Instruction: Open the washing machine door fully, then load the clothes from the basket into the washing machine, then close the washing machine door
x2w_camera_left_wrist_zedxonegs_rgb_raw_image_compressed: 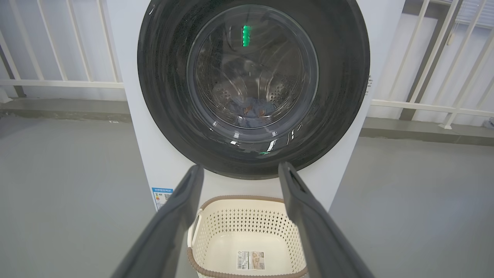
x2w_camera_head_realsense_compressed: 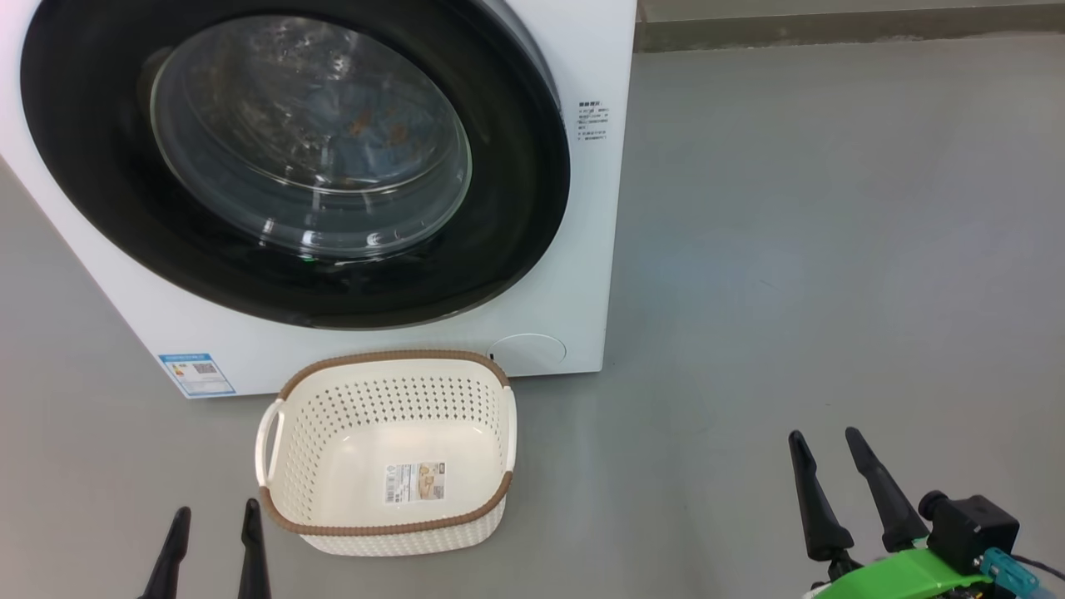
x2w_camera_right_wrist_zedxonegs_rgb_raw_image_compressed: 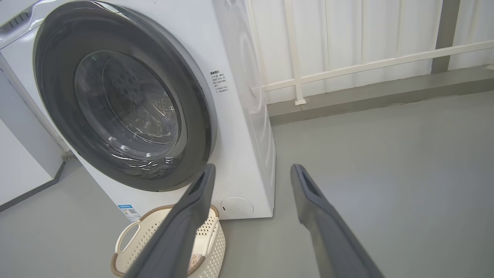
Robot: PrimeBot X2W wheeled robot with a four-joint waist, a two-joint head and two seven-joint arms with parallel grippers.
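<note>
The basket (x2w_camera_head_realsense_compressed: 391,356) stands on the grey floor (x2w_camera_head_realsense_compressed: 790,249), a label sticker (x2w_camera_head_realsense_compressed: 414,482) inside, print too small to read. The left gripper (x2w_camera_head_realsense_compressed: 215,507) and the right gripper (x2w_camera_head_realsense_compressed: 824,434) are at either side, fingers spread wide, holding nothing. Behind, the washing machine door (x2w_camera_head_realsense_compressed: 516,208) is shut; the clothes (x2w_camera_head_realsense_compressed: 366,133), probably, lie blurred behind its glass. White railing (x2w_camera_right_wrist_zedxonegs_rgb_raw_image_compressed: 347,69) beyond.

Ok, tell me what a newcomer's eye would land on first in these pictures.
First the washing machine door, a shut glossy black ring around a bulging glass window, at the head view's upper left, with blue clothes dim behind the glass. Next the empty cream basket on the grey floor just before it.
</note>
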